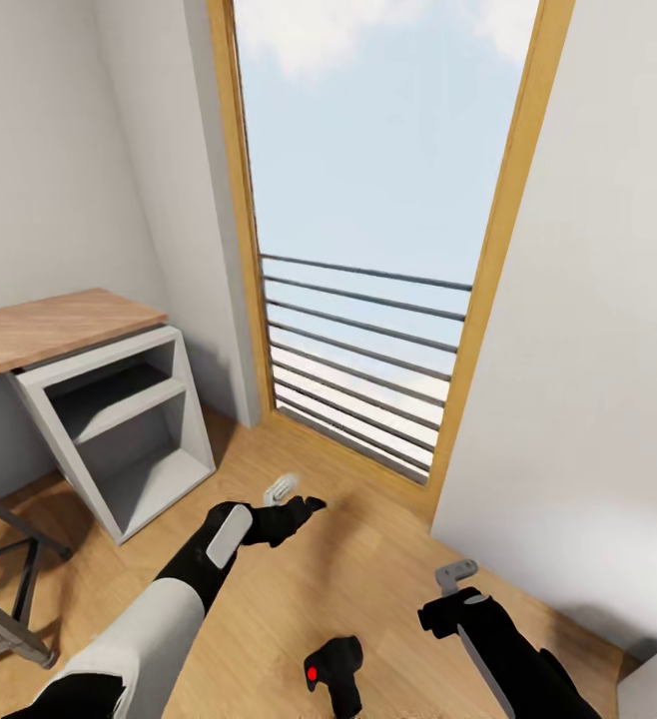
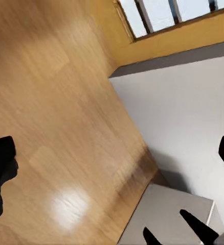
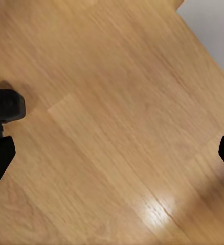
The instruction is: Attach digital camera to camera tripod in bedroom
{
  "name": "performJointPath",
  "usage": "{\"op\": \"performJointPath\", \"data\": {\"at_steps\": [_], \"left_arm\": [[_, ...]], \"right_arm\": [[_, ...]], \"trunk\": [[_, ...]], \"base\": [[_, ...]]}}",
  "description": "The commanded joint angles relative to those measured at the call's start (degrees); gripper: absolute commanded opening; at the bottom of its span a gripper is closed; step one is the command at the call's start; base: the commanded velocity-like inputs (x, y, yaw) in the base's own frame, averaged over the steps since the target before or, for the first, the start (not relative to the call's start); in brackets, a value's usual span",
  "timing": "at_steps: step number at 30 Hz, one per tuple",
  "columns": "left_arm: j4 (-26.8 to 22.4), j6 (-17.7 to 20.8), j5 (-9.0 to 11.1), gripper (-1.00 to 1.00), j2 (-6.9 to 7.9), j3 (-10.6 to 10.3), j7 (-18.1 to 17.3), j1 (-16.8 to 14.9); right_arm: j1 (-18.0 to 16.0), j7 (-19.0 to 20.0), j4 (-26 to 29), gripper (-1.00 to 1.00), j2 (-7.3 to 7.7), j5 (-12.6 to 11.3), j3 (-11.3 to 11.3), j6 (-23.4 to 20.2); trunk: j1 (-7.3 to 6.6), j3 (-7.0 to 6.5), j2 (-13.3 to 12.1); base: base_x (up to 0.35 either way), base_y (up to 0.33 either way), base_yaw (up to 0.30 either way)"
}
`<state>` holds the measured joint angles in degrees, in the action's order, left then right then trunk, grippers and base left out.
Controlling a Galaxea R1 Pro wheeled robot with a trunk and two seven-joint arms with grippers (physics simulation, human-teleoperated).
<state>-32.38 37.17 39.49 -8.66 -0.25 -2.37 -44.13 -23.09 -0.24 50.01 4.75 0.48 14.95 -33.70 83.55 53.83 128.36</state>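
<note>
The left arm [image 1: 159, 609] has a pale grey upper sleeve and a black forearm with a white oblong panel. Its pincer [image 1: 294, 496] is black with a white rounded tab. The right arm [image 1: 513, 649] is black with a grey strip; its pincer [image 1: 456, 576] carries a grey tab.

Ahead of you at twelve o'clock, the tall wood-framed window [image 1: 368, 200] shows blue sky behind grey horizontal rails [image 1: 358, 369]. Light grey walls [image 1: 588, 300] flank it. At nine o'clock sits a white open shelf unit [image 1: 119, 439] under a wooden top [image 1: 49, 330]. Glossy plank floor [image 1: 368, 579] spreads below you.
</note>
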Motion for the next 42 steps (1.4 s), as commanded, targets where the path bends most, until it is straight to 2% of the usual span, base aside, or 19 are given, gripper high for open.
{"op": "performJointPath", "data": {"at_steps": [1, 4, 6, 11, 14, 18, 21, 22, 24, 25, 27, 28, 32, 33, 35, 36, 38, 39, 42], "left_arm": [[0.27, -0.67, 1.88, 1.0, -0.08, 0.53, 0.78, 0.05], [0.83, -3.31, 6.22, 1.0, -0.36, 1.51, 3.24, 0.2], [1.05, -5.46, 8.14, 1.0, -0.58, 1.88, 4.81, 0.26], [1.18, -8.76, 10.55, 1.0, -0.83, 2.2, 7.37, 0.31], [1.05, -11.27, 13.37, 1.0, -0.93, 2.36, 11.04, 0.33], [0.86, -12.47, 14.94, 1.0, -0.96, 2.39, 13.78, 0.34], [0.13, -13.9, 16.45, 1.0, -1.0, 2.42, 17.1, 0.33], [0.13, -13.9, 16.45, 1.0, -1.0, 2.42, 17.1, 0.33], [-1.13, -14.49, 17.13, 1.0, -1.08, 2.41, 19.2, 0.34], [-1.13, -14.49, 17.13, 1.0, -1.08, 2.41, 19.2, 0.34], [-2.89, -14.85, 17.96, 1.0, -1.18, 2.34, 21.75, 0.35], [-2.89, -14.85, 17.96, 1.0, -1.18, 2.34, 21.75, 0.35], [-6.86, -15.11, 20.92, 1.0, -1.24, 1.38, 28.54, 0.32], [-6.86, -15.11, 20.92, 1.0, -1.24, 1.38, 28.54, 0.32], [-8.71, -15.31, 22.84, 1.0, -1.25, 0.56, 32.36, 0.3], [-8.71, -15.31, 22.84, 1.0, -1.25, 0.56, 32.36, 0.3], [-10.12, -15.51, 24.9, 1.0, -1.26, -0.27, 35.82, 0.29], [-10.12, -15.51, 24.9, 1.0, -1.26, -0.27, 35.82, 0.29], [-11.06, -15.65, 26.87, 1.0, -1.26, -1.19, 38.25, 0.23]], "right_arm": [[0.0, -0.02, 0.16, 1.0, 0.07, 0.04, 0.17, -0.39], [0.07, -0.02, 0.45, 1.0, 0.04, -0.04, 0.11, -0.49], [0.1, 0.01, 1.22, 1.0, 0.03, -0.07, 0.05, -0.54], [0.19, 0.11, 3.78, 1.0, 0.05, -0.14, -0.05, -0.97], [0.72, 0.17, 7.62, 1.0, 0.07, -0.22, -0.28, -3.25], [1.29, 0.2, 10.83, 1.0, 0.07, -0.26, -0.84, -6.02], [1.97, 0.22, 16.72, 1.0, 0.08, -0.28, -2.77, -10.69], [1.97, 0.22, 16.72, 1.0, 0.08, -0.28, -2.77, -10.69], [2.23, 0.23, 21.11, 1.0, 0.05, -0.29, -4.89, -13.6], [2.23, 0.23, 21.11, 1.0, 0.05, -0.29, -4.89, -13.6], [2.4, 0.23, 25.86, 1.0, 0.03, -0.31, -7.43, -16.3], [2.4, 0.23, 25.86, 1.0, 0.03, -0.31, -7.43, -16.3], [2.57, 0.27, 34.42, 1.0, -0.04, -0.36, -12.07, -22.12], [2.57, 0.27, 34.42, 1.0, -0.04, -0.36, -12.07, -22.12], [2.58, 0.29, 37.25, 1.0, -0.06, -0.37, -13.65, -24.71], [2.58, 0.29, 37.25, 1.0, -0.06, -0.37, -13.65, -24.71], [2.37, 0.3, 39.12, 1.0, -0.17, -0.38, -14.72, -26.3], [2.37, 0.3, 39.12, 1.0, -0.17, -0.38, -14.72, -26.3], [2.04, 0.31, 40.34, 1.0, -0.34, -0.38, -15.37, -26.3]], "trunk": [[0.21, 0.24, 0.44], [0.87, 0.78, 1.64], [1.31, 1.13, 2.45], [2.41, 2.03, 4.45], [3.07, 2.57, 5.65], [3.95, 3.29, 7.26], [4.61, 3.83, 8.46], [4.83, 4.01, 8.86], [5.27, 4.37, 9.66], [5.49, 4.55, 10.07], [5.93, 4.9, 10.87], [6.14, 5.08, 11.27], [7.02, 5.8, 12.87], [7.24, 5.98, 13.27], [7.68, 6.34, 14.08], [7.9, 6.52, 14.48], [8.15, 6.92, 14.89], [8.17, 7.14, 14.91], [8.25, 7.81, 14.95]], "base": [[0.0, 0.0, 0.0], [0.0, 0.0, 0.0], [0.0, 0.0, 0.0], [0.0, 0.0, 0.0], [0.0, 0.0, 0.0], [0.0, 0.0, 0.0], [0.0, 0.0, 0.0], [0.0, 0.0, 0.0], [0.0, 0.0, 0.0], [0.0, 0.0, 0.0], [0.0, 0.0, 0.0], [0.0, 0.0, 0.0], [0.0, 0.0, 0.0], [0.0, 0.0, 0.0], [0.0, 0.0, 0.0], [0.0, 0.0, 0.0], [0.0, 0.0, 0.0], [0.0, 0.0, 0.0], [0.0, 0.0, 0.0]]}}
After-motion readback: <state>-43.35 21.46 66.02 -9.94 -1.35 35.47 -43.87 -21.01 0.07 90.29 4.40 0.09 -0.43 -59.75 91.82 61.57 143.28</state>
